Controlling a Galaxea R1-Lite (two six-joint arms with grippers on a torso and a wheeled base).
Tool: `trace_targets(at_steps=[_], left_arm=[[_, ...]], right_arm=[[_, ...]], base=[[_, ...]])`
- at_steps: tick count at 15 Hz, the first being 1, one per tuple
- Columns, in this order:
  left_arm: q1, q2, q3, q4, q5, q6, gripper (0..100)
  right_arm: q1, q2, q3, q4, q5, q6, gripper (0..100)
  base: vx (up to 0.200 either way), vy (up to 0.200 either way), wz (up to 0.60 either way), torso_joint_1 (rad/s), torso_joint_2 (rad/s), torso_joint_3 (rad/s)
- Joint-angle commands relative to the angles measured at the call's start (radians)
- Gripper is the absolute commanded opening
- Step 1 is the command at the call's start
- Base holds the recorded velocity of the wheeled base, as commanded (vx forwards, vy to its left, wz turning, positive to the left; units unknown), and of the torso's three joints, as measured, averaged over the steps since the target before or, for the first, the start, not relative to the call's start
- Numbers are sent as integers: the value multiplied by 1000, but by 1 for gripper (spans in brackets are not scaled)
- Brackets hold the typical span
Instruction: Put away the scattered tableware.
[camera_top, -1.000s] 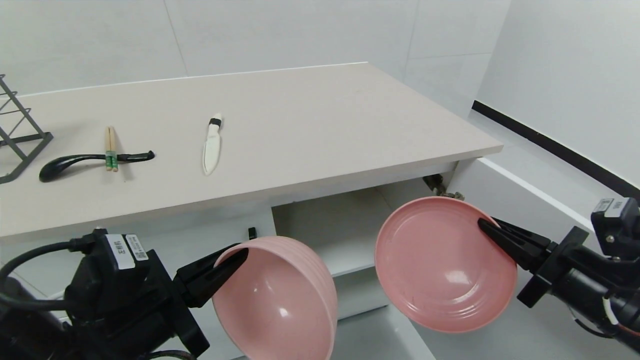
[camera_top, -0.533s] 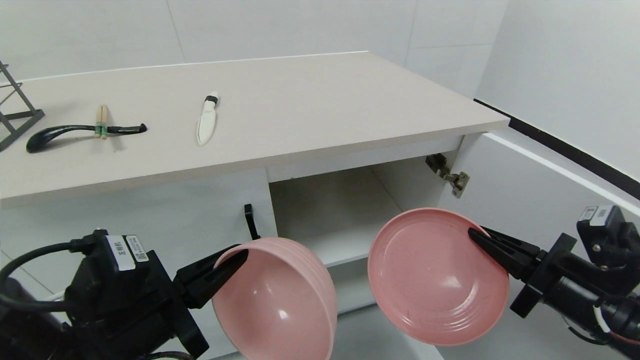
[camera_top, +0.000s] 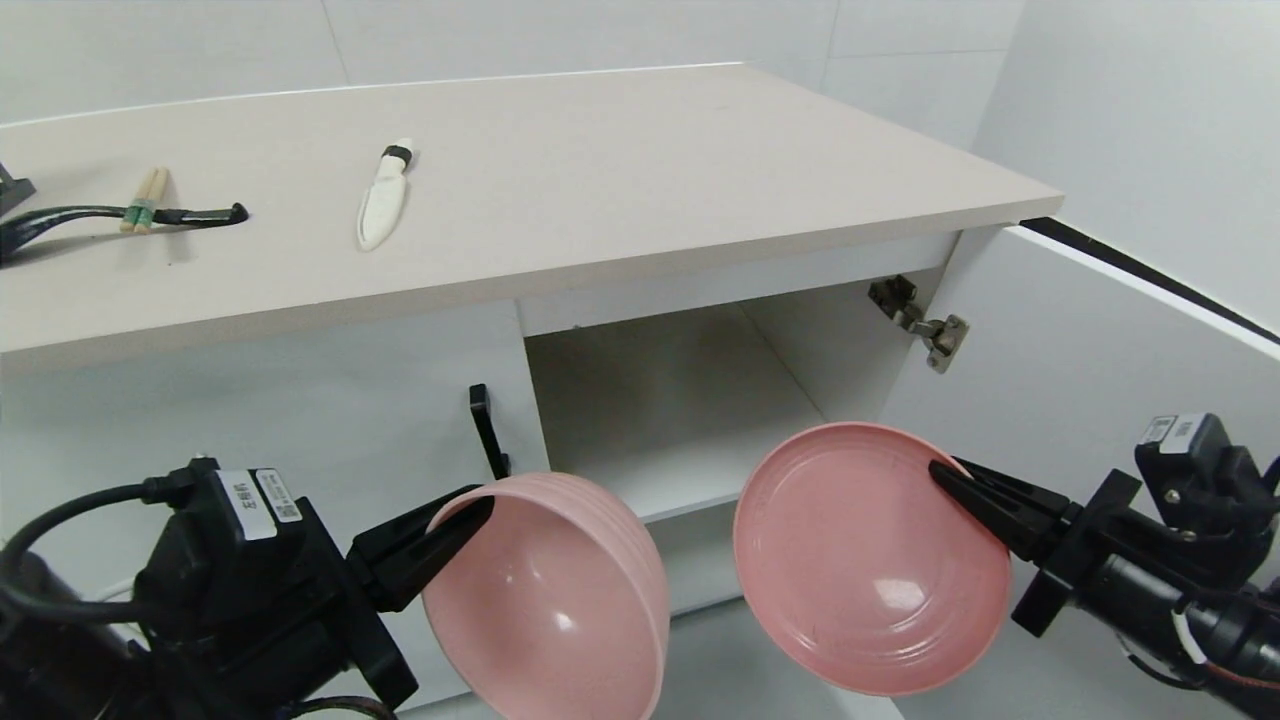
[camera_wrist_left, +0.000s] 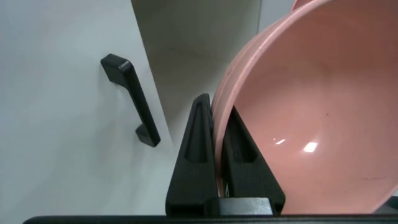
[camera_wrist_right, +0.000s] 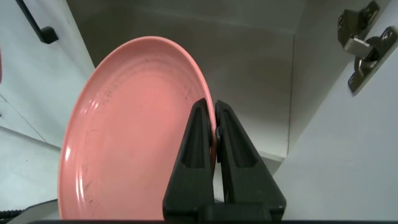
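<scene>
Pink bowl (camera_top: 550, 600) clamped in left jaws | pink plate (camera_top: 870, 560) clamped in right jaws | head view: knife (camera_top: 383, 197) on countertop (camera_top: 650, 170)

Beige counter (camera_top: 650, 170), w/ white knife (camera_top: 383, 195), chopsticks (camera_top: 143, 200), blk spoon (camera_top: 200, 215)

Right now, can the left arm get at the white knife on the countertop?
Probably not yet: the left gripper is shut on the pink bowl, low in front of the cabinet, while the white knife lies up on the countertop.
</scene>
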Motion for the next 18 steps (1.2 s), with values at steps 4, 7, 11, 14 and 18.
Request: trace_targets(at_steps=[4, 7, 11, 14, 18], left_arm=[[4, -1, 0, -1, 1, 19, 0], [-8, -2, 2, -1, -1, 23, 0], [-2, 10, 2, -1, 1, 23, 0], [4, 18, 2, 2, 1, 23, 0], [48, 7, 2, 62, 1, 29, 0]], right_arm=[[23, 56, -1, -1, 2, 0, 0], [25, 109, -5, -1, 2, 0, 0], [-4, 229, -55, -1, 2, 3, 0], [-18, 264, -132, -1, 2, 6, 0], [-20, 330, -199, -1, 0, 37, 0]], base=[[-50, 50, 0, 1, 4, 10], [0, 0, 0, 0, 0, 0], [0, 0, 0, 0, 0, 0], [0, 0, 0, 0, 0, 0], [0, 0, 0, 0, 0, 0]])
